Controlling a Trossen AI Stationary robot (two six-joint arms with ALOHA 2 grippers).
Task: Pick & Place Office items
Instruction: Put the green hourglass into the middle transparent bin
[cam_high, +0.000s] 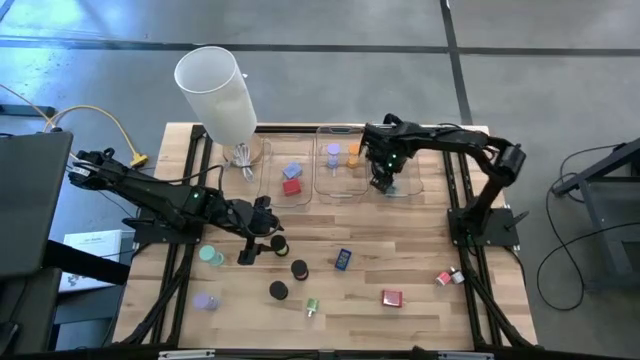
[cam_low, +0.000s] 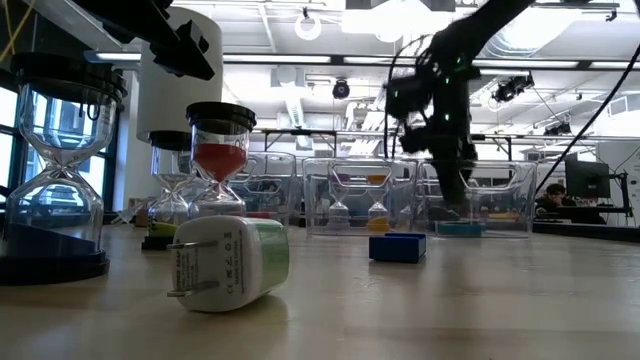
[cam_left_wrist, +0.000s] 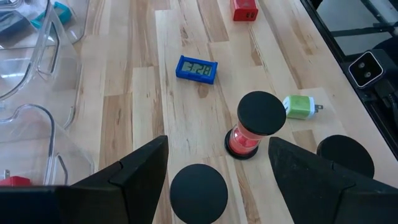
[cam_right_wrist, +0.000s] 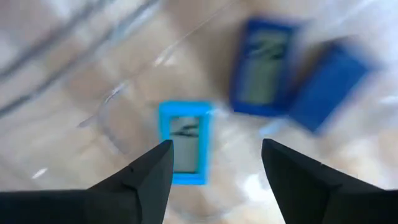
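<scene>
Wooden planks make up the table (cam_high: 420, 290), with three clear trays (cam_high: 340, 190) along its far edge beside a tall white cylinder (cam_high: 218, 92). On the open boards the high view counts three black-capped hourglasses (cam_high: 299, 269), a teal-capped one (cam_high: 210, 256) and a lavender one (cam_high: 205, 301) near the left edge, one blue clock (cam_high: 343, 259), a green plug (cam_high: 311, 307) and a red plug (cam_high: 391, 298) near the front edge, and a pink piece (cam_high: 447, 278) toward the right edge. The low and left wrist views show red sand (cam_low: 220, 158) inside one hourglass. The left gripper (cam_high: 258, 232) hovers over the black caps, fingers spread wide and empty. The right gripper (cam_right_wrist: 214, 180) hangs in the rightmost tray, jaws parted around nothing; only its wrist view shows a light-blue clock (cam_right_wrist: 185, 143) and two darker blue ones (cam_right_wrist: 261, 68) lying there.
</scene>
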